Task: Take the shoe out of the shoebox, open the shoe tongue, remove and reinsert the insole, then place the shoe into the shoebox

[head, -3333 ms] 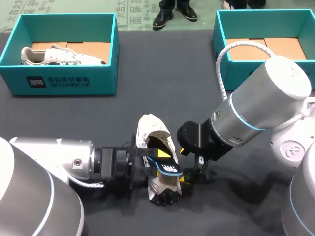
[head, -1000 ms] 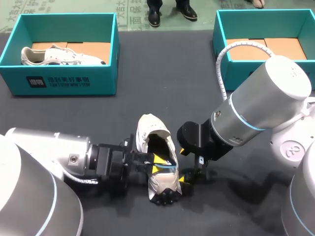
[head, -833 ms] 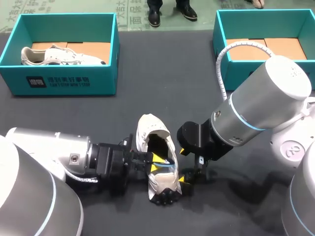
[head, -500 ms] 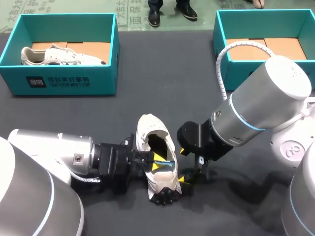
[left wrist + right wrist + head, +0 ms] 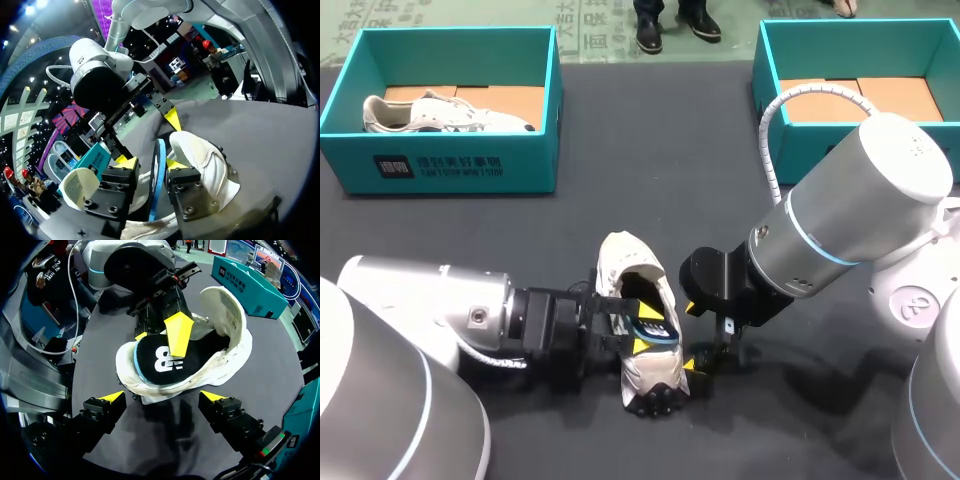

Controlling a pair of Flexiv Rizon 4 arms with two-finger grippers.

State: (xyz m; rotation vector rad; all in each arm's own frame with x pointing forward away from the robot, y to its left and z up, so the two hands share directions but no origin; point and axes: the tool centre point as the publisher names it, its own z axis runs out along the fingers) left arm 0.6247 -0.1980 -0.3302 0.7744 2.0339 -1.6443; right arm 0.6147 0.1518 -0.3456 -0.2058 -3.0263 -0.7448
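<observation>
My left gripper (image 5: 151, 164) is pinching the black foam insole with the blue edge (image 5: 160, 360). One yellow tip is on each flat side. The insole sits in the opening of the white lace-up shoe (image 5: 625, 262). The shoe lies on the dark table (image 5: 720, 220) between my two arms, well apart from both boxes. My right gripper (image 5: 162, 396) is spread wide just beside the shoe. I don't see either tip touching the shoe.

That is my big worry, because nothing is holding the shoe down. If I push or pull the insole, I think the whole shoe could slide or tip over with it.

The insole looks soft and bendy. Pushed from one end, it could fold or bunch up and not lie flat. I can't see down into the toe, so I can't tell if the tongue is in the way there.

My left fingers are right at the shoe's opening. When I let go and back out, a tip could catch the rim, or drag the insole along.

My two grippers are near each other. If the right one closes on the shoe, it could bump the left fingers.

Later the shoe goes in a box. The teal cardboard shoebox on my right (image 5: 765, 80) looks empty. The teal one on my left (image 5: 450, 165) already holds another white shoe (image 5: 440, 110), so I must not mix them up.
</observation>
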